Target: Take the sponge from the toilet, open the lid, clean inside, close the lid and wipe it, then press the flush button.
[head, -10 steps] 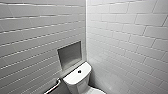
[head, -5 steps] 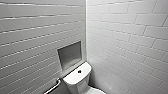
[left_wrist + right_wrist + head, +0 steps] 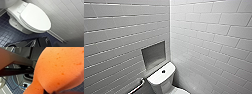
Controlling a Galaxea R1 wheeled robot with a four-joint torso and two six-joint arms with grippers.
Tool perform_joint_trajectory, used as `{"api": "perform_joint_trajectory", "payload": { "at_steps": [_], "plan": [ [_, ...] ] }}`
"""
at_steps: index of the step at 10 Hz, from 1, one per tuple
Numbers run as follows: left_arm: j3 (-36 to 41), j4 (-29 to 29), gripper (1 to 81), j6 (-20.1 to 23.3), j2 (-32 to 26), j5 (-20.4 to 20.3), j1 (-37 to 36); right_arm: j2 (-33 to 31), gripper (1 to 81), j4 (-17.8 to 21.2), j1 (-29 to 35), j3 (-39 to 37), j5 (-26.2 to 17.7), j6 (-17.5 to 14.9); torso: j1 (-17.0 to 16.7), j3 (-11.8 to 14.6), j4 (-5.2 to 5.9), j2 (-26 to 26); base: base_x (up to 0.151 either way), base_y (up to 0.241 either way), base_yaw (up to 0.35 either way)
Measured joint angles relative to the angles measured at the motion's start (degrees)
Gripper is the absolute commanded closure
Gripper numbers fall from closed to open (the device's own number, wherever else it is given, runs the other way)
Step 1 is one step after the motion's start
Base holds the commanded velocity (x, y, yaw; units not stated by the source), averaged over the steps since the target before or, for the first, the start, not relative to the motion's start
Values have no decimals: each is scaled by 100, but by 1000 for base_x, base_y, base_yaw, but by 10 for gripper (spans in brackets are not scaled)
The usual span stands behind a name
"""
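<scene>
The white toilet (image 3: 161, 79) stands in the corner, and the small dark flush button (image 3: 163, 71) sits in the middle of its tank top. In the left wrist view the white oval lid (image 3: 35, 17) lies shut over the bowl, seen from above and to the side. The orange sponge (image 3: 60, 69) looms large in the right wrist view, squeezed at one end where my right gripper (image 3: 48, 91) is shut on it. My left gripper is open and holds nothing.
Grey-white tiled walls (image 3: 209, 37) meet behind the tank. A recessed niche (image 3: 154, 55) sits above it, and a metal grab bar (image 3: 137, 87) runs along the left wall. Dark blue floor tiles (image 3: 7, 36) surround the toilet's base. Cables (image 3: 23, 87) lie on the floor.
</scene>
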Motion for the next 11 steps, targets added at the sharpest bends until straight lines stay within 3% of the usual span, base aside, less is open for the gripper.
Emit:
{"api": "perform_joint_trajectory", "payload": {
  "at_steps": [5,6,11],
  "plan": [
    [177,-1039,10,0,-9,606,-1434,0,811,5,0,0,4,0,0,-5,0,2,0,0,0],
    [179,-1248,811,-41,30,681,-1690,0,811,5,0,0,6,0,0,-5,0,5,0,0,0],
    [-723,-1907,811,-172,712,968,-2414,-15,811,17,0,0,20,0,2,-11,0,7,0,0,0]
  ]
}}
